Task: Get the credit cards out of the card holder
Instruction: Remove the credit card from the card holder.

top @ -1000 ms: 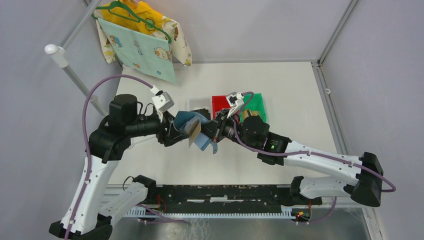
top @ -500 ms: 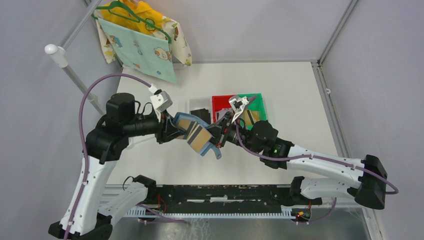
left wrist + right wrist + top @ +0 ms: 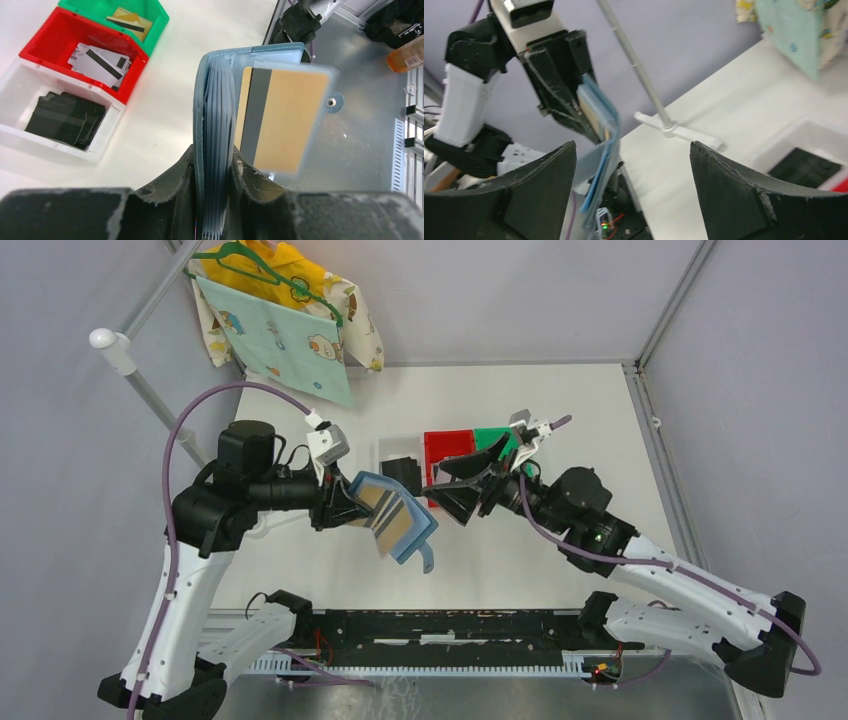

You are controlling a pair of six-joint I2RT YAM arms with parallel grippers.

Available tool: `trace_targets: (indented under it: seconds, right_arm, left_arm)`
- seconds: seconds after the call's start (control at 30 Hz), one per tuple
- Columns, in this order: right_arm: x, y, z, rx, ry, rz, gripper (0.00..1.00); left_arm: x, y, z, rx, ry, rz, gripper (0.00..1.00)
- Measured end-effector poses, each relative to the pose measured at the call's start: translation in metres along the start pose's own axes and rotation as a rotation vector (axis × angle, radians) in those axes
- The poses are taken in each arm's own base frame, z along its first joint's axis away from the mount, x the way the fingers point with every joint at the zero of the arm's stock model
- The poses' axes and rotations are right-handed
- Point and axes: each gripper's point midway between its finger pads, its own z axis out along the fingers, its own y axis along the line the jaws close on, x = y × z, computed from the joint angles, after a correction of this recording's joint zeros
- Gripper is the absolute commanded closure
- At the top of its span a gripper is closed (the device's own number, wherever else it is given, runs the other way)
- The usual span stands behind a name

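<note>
1. I stand in a small cell with pale grey walls [image 3: 520, 300], metal frame posts [image 3: 672, 300] in the corners, and a white table [image 3: 580, 410] filling the floor of it.
2. In the back left corner a green hanger [image 3: 238, 254] carries a pale blue patterned cloth [image 3: 280, 340] and a yellow garment [image 3: 290, 265]. A slanted pole with a white knob [image 3: 103, 338] stands below them.
3. Three bins sit touching in a row at mid-table. The white bin [image 3: 112, 130] holds black cards [image 3: 62, 117], the red bin [image 3: 45, 35] holds white-grey cards [image 3: 100, 61], and the green bin [image 3: 152, 14] holds a gold-tan card [image 3: 129, 21].
4. The left gripper [image 3: 214, 160] is clamped on the card holder [image 3: 216, 90], one finger on each side of its stack of sleeves. It holds it up off the table, just in front of the white bin.
5. The holder hangs open. A striped gold card [image 3: 285, 120] sits inside its clear window leaf, and the strap tab [image 3: 334, 101] sticks out at the outer edge.
6. The right gripper [image 3: 633, 147] has its jaws spread wide with nothing between them. It faces the holder from just beside it, not touching, above the front of the red bin.
7. A black rail [image 3: 430, 625] runs along the near edge, and purple cables [image 3: 200, 405] loop off both arms.
</note>
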Motion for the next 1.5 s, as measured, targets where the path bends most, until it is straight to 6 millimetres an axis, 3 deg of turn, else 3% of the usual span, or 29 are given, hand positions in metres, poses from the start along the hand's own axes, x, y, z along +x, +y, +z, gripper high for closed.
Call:
trace_targets:
  seconds: [0.13,0.27,0.37,0.5,0.67,0.83,1.0,1.07,1.13,1.23,1.37,1.5]
  right_arm:
    - [-0.022,-0.021,-0.006,0.061,0.002,-0.056,0.06]
    - [-0.032,-0.01,0.005,0.013,0.035,-0.075,0.02]
    - [-0.026,-0.001,0.016,-0.052,0.079,-0.068,0.02]
    - [0.0,0.0,0.029,-0.124,0.163,-0.016,0.06]
    - [0.022,0.018,0.035,-0.227,0.216,0.036,0.25]
    - [0.023,0.043,0.036,-0.33,0.212,0.056,0.49]
    - [0.029,0.038,0.041,-0.326,0.227,0.077,0.78]
    - [0.03,0.038,0.041,-0.328,0.23,0.074,0.86]
    - [0.029,0.04,0.04,-0.337,0.229,0.07,0.91]
    - [0.031,0.045,0.038,-0.363,0.243,0.072,0.95]
    - [0.034,0.054,0.034,-0.412,0.261,0.066,0.97]
    - [0.037,0.057,0.031,-0.438,0.269,0.064,0.98]
  left_arm:
    - [0.003,0.004,0.003,-0.003,0.02,-0.016,0.83]
    - [0.004,0.007,0.003,-0.014,0.025,-0.009,0.84]
    - [0.003,0.007,0.003,-0.014,0.023,-0.006,0.84]
    - [-0.004,0.003,0.0,-0.007,0.007,0.008,0.79]
    - [-0.009,-0.007,0.002,0.06,-0.007,-0.013,0.77]
    - [-0.008,-0.015,0.008,0.156,0.018,-0.083,0.78]
    - [-0.006,-0.022,0.009,0.207,0.034,-0.14,0.77]
    - [-0.007,-0.025,0.007,0.211,0.034,-0.146,0.72]
    - [-0.008,-0.027,0.005,0.215,0.036,-0.15,0.5]
    - [-0.009,-0.029,0.005,0.224,0.036,-0.154,0.34]
    - [-0.007,-0.031,0.007,0.257,0.05,-0.188,0.28]
    - [-0.003,-0.037,0.007,0.302,0.07,-0.229,0.31]
